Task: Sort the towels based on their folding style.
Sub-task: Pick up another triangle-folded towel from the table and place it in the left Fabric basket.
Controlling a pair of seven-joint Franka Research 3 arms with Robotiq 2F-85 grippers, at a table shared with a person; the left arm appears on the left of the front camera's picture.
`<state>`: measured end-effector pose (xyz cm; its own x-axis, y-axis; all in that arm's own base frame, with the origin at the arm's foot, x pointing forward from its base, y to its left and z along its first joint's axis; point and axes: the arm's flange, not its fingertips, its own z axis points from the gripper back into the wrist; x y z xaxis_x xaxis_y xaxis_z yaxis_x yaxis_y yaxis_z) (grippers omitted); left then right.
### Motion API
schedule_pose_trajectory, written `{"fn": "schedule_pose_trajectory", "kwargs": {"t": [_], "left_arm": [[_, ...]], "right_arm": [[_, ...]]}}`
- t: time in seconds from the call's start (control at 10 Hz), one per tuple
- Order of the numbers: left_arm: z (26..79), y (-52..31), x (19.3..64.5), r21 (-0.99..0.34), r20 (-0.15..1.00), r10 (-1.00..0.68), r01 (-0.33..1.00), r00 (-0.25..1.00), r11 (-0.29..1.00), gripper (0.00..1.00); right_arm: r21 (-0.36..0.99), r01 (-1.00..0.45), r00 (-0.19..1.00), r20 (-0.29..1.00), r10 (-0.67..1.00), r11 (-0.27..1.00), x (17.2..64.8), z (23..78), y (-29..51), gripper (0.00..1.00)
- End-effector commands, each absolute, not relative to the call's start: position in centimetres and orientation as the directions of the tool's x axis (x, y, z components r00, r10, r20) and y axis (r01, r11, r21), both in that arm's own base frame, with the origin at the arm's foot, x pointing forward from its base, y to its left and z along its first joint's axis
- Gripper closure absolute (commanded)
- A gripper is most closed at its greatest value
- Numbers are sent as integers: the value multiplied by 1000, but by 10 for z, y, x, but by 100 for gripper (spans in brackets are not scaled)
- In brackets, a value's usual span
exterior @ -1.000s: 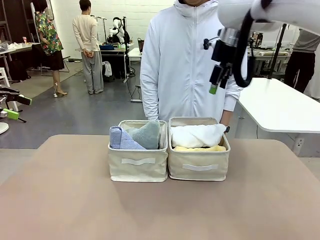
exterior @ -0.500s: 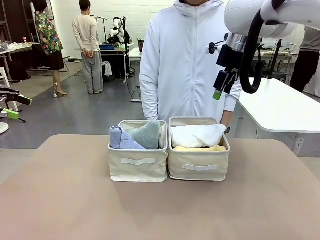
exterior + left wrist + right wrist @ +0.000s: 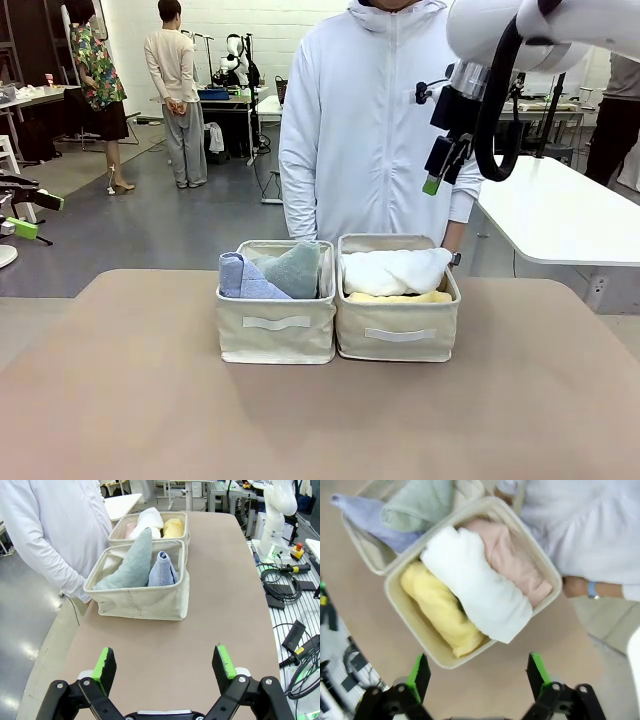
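Two beige bins stand side by side mid-table. The left bin (image 3: 277, 338) holds the light blue (image 3: 240, 279) and grey-green (image 3: 293, 268) cone-folded towels. In the right bin (image 3: 398, 340) lie the rolled white towel (image 3: 395, 270) and yellow towel (image 3: 400, 297); the right wrist view adds a pink roll (image 3: 512, 565) beside the white one (image 3: 475, 585) and yellow one (image 3: 442, 607). The dark grey towel is hidden. My right gripper (image 3: 436, 175) (image 3: 478, 674) hangs open and empty high above the right bin. My left gripper (image 3: 164, 662) (image 3: 38, 215) is open and empty, off the table's left end.
A person in a white jacket (image 3: 370, 120) stands close behind the bins, a hand with a blue wristband (image 3: 590, 587) near the right bin's far corner. The tan table (image 3: 120, 400) stretches bare in front. A white table (image 3: 560, 210) stands back right.
My right gripper has drifted a little to the right and stays high above the right bin. The towels, bins and left gripper have not moved.
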<state>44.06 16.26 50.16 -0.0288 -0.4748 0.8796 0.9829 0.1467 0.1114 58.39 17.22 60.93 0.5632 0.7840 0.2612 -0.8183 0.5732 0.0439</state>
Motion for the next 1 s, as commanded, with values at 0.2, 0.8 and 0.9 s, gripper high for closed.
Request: {"fn": "schedule_pose_trajectory", "kwargs": {"t": [0.2, 0.8, 0.9], "left_arm": [[504, 162, 440, 109, 887, -460, 982, -26, 155, 0], [504, 162, 440, 109, 887, -460, 982, -26, 155, 0], [504, 162, 440, 109, 887, -460, 982, -26, 155, 0]], "right_arm": [[212, -925, 378, 601, 705, 315, 547, 685, 31, 0], [10, -1000, 13, 787, 617, 9, 505, 650, -97, 0], [-24, -999, 2, 816, 578, 38, 500, 645, -108, 0]]}}
